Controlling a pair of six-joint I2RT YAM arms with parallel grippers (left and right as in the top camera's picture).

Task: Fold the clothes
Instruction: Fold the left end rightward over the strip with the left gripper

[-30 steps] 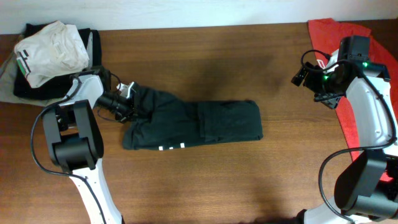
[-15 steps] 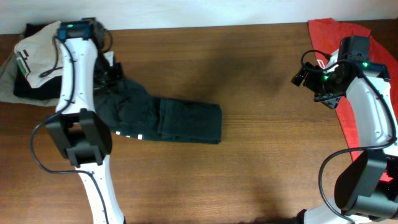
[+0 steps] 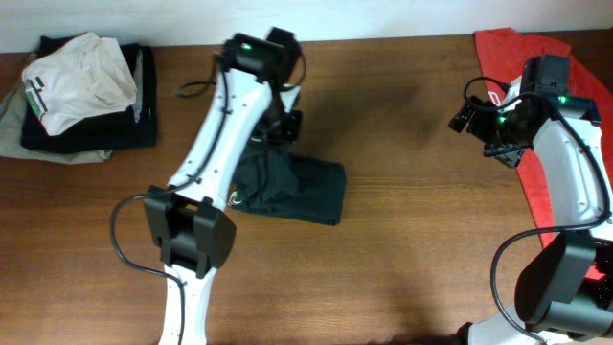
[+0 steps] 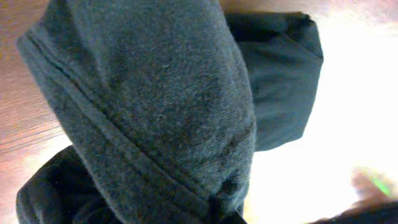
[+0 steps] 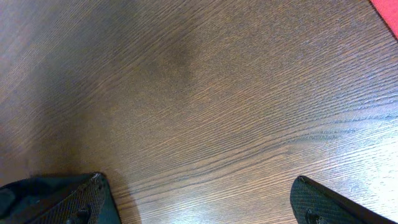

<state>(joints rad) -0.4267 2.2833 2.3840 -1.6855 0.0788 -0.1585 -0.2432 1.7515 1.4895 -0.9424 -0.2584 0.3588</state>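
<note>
Left claw (image 3: pixel 281 126) is above the middle of the table (image 3: pixel 402 259), pinching a gathered end of the shirt (image 3: pixel 308 188). Its fingers are buried in cloth in the wrist view, where dark knit and a stitched hem fill the picture (image 4: pixel 161 93), so the grip is judged from the fabric rising to it. Change noted: a second ago the shirt lay as a long flat band left of centre with this claw at its left end. Half a second ago the band had been dragged further left. Now the arm has swung right, carrying that end up and over the rest. The shirt is a shorter dark packet near the table's centre, part flat on the wood and part hanging from the claw. Finding: the crosswise fold is under way but not laid, and the lifted end has yet to be lowered and squared on the flat half. Right claw (image 5: pixel 199 190) hangs spread over bare wood at the far right, beside the red shirt (image 3: pixel 503 43), well apart from the work and holding nothing. The pile (image 3: pixel 77 81) at far left is untouched.
</note>
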